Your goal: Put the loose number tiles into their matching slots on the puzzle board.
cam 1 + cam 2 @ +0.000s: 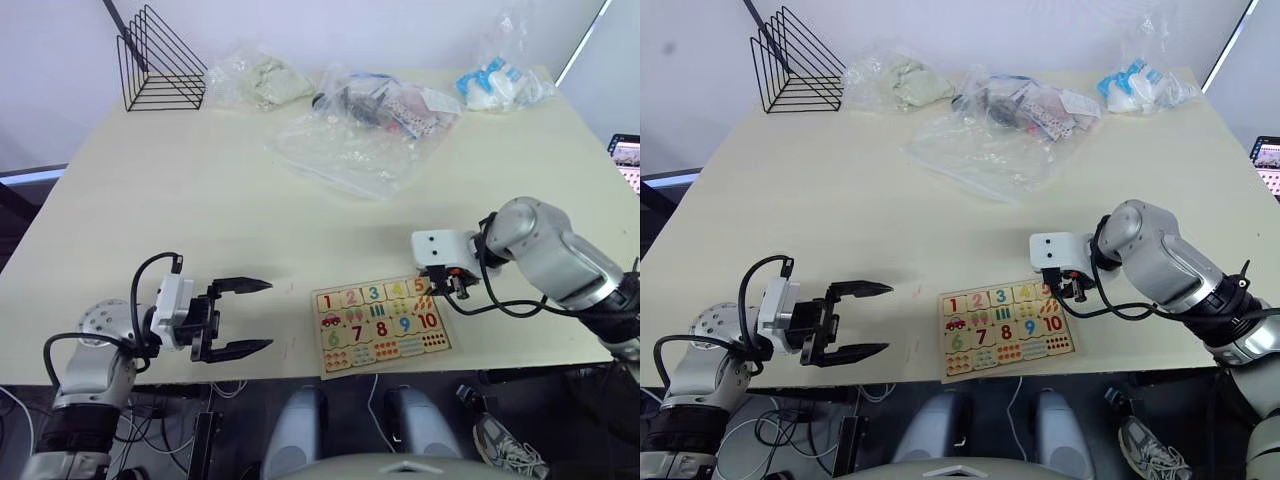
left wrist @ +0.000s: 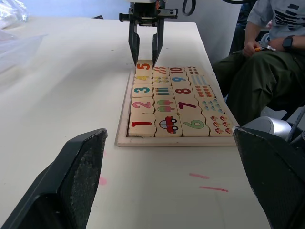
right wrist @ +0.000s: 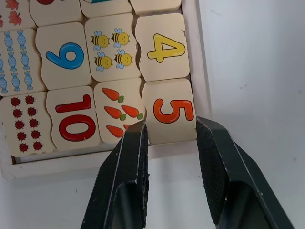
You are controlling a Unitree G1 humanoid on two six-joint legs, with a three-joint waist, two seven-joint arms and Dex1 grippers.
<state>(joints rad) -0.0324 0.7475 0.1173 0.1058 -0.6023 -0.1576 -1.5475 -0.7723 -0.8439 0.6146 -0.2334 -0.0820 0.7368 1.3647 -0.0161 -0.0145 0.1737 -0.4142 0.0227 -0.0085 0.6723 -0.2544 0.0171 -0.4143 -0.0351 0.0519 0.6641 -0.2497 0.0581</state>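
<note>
The right pincer (image 3: 167, 136) hangs over the far corner of the puzzle board (image 1: 383, 367), its two black fingers spread a little. Right between the fingertips sits the 5 tile (image 3: 169, 110), its outer end still tilted up. Just past it lies the 4 tile (image 3: 162, 46), then the 3, 2 and 1 tiles in the same row. The left pincer (image 1: 245, 316) waits wide open, well off to the board's side.
</note>
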